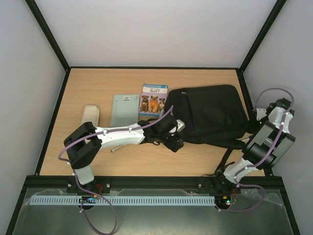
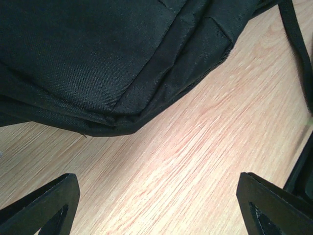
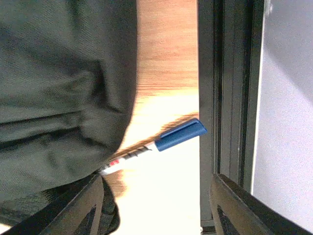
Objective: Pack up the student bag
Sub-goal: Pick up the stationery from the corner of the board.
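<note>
Large black woven-fabric student bag [image 1: 208, 110] lying flat on wooden worktop [image 1: 88, 156]. Left end effector [image 2: 157, 178] released beside it; right end effector [image 3: 156, 181] released near blue-capped pen [image 3: 156, 145].

A robotics lab cell: wooden table [image 1: 146, 161] boxed by white panels [image 1: 156, 29] and black framing [image 1: 49, 34], arms [image 1: 122, 133] bolted at its near edge

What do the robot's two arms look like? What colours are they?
The left arm and right arm are white tubes joined by chunky black joints, with a thin purple cable running along each. The left gripper and right gripper each have two flat black fingers with triangle-shaped holes.
</note>
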Motion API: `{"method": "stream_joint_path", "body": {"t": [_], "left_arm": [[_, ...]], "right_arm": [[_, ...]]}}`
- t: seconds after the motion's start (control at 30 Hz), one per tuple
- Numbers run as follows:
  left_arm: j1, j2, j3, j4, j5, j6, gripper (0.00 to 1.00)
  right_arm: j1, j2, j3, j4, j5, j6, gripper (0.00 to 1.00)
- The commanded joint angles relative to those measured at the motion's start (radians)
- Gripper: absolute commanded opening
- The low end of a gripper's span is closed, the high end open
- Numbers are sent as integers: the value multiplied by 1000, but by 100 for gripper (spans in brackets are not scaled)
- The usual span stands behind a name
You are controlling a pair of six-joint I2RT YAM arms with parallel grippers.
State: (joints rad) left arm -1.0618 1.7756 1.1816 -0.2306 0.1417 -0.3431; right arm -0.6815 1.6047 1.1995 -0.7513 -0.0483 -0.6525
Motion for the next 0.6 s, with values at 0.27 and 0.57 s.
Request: {"method": "stream_joint_path", "body": {"t": [0.27,0.57], "left_arm": [[-4,-73,-34,13,9,-12,91],[-3,-66,-53,29,6,-30,91]], "right_arm": [[-33,213,21,94,-4,-22,49],[-33,277,-23,165,68,-62,42]]}}
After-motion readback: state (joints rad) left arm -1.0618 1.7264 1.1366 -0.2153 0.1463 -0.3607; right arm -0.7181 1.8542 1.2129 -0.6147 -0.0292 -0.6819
